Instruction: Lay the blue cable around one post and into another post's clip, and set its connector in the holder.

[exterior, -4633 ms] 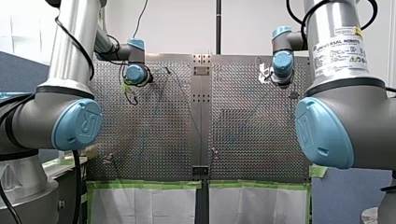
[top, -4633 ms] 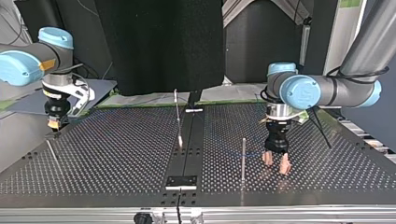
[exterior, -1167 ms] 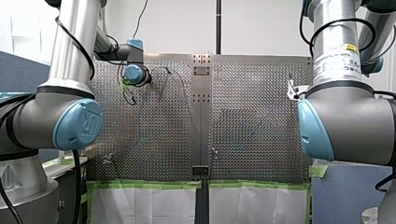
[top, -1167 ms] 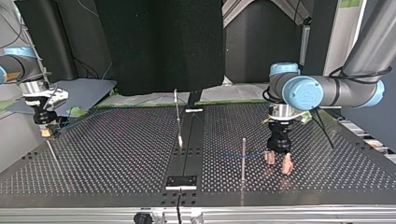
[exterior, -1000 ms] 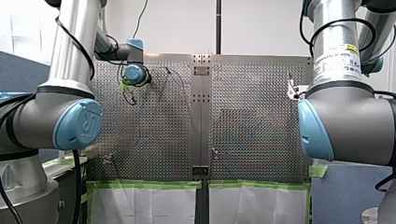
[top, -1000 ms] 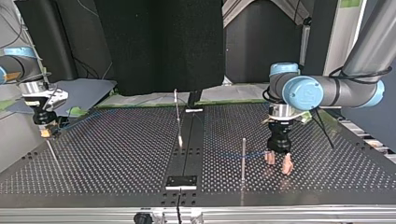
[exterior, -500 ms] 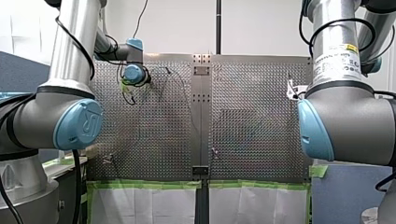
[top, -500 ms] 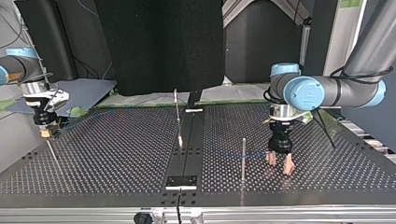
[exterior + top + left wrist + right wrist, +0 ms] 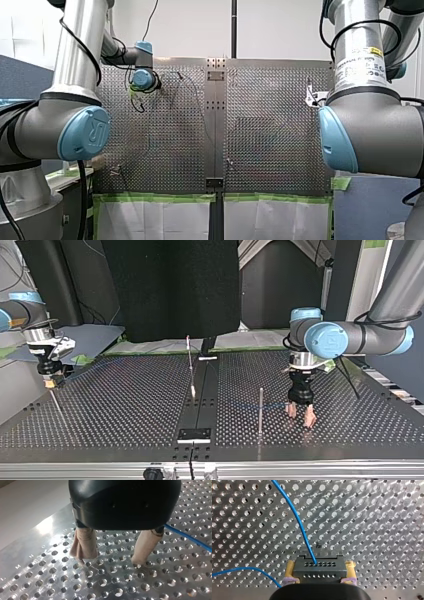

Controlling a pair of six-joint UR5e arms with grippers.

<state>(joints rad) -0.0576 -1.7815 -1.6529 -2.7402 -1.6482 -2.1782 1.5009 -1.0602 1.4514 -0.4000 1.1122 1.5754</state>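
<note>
While right fingers (image 9: 290,568) clamp connector (image 9: 319,568), cable (image 9: 297,521) runs ahead.

Two arms (image 9: 350,337); two grippers: my left gripper (image 9: 300,416), my right gripper (image 9: 48,383). One blue cable (image 9: 297,522), one connector (image 9: 319,568), four posts (image 9: 260,410) (image 9: 190,365) (image 9: 56,402).

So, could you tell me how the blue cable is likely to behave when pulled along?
Probably floppy: the cable curves loosely out of the connector, and another stretch loops beside it. Likely light: it is thinner than the holes in the table. Pulled, it would probably trail and sag rather than hold shape.
</note>
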